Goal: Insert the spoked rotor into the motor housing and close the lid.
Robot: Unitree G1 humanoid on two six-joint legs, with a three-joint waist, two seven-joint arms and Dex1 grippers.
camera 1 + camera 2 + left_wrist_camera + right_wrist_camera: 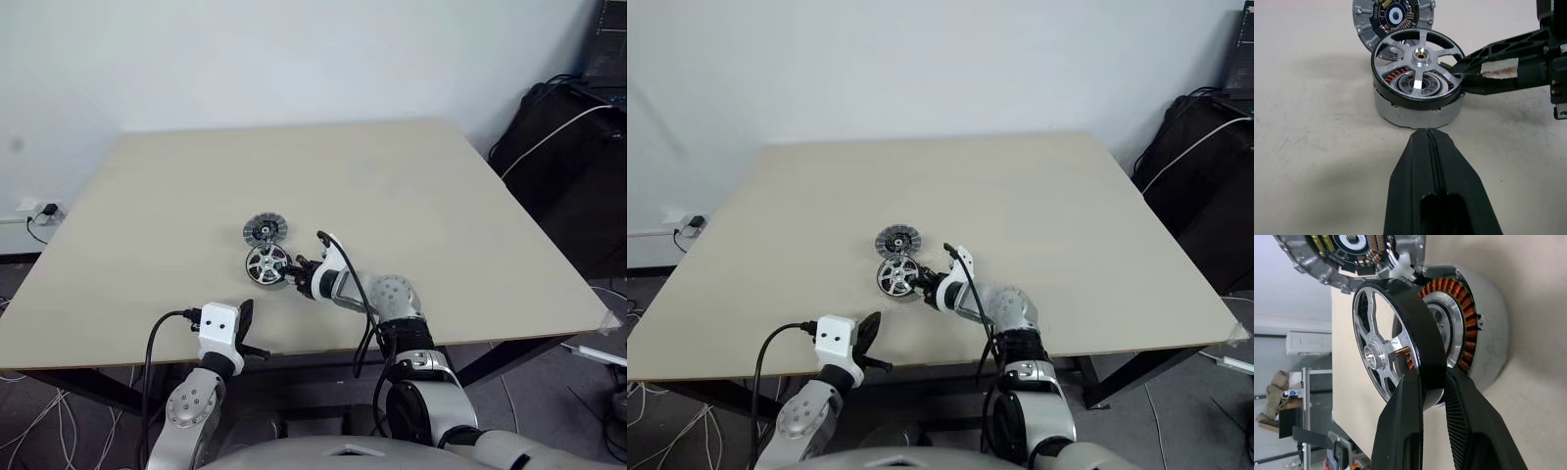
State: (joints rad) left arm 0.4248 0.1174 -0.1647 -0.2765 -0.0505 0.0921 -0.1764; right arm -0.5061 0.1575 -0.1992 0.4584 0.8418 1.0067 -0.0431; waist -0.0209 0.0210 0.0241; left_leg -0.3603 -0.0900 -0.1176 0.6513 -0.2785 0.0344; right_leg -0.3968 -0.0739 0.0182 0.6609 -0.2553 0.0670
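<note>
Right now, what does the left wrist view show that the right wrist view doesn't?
Left wrist extra: the shut left gripper aimed at the parts, and a white tape patch on a right finger.
Right wrist extra: the right gripper pinching the rim of the black-rimmed silver spoked rotor.
Both: that rotor, the silver round motor housing with copper windings, and the grey round lid behind.

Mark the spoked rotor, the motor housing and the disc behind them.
spoked rotor [1421,53], left wrist view, on its silver hub.
motor housing [1400,111], left wrist view, on its grey outer wall.
disc behind [1396,13], left wrist view, on the centre of its face.
</note>
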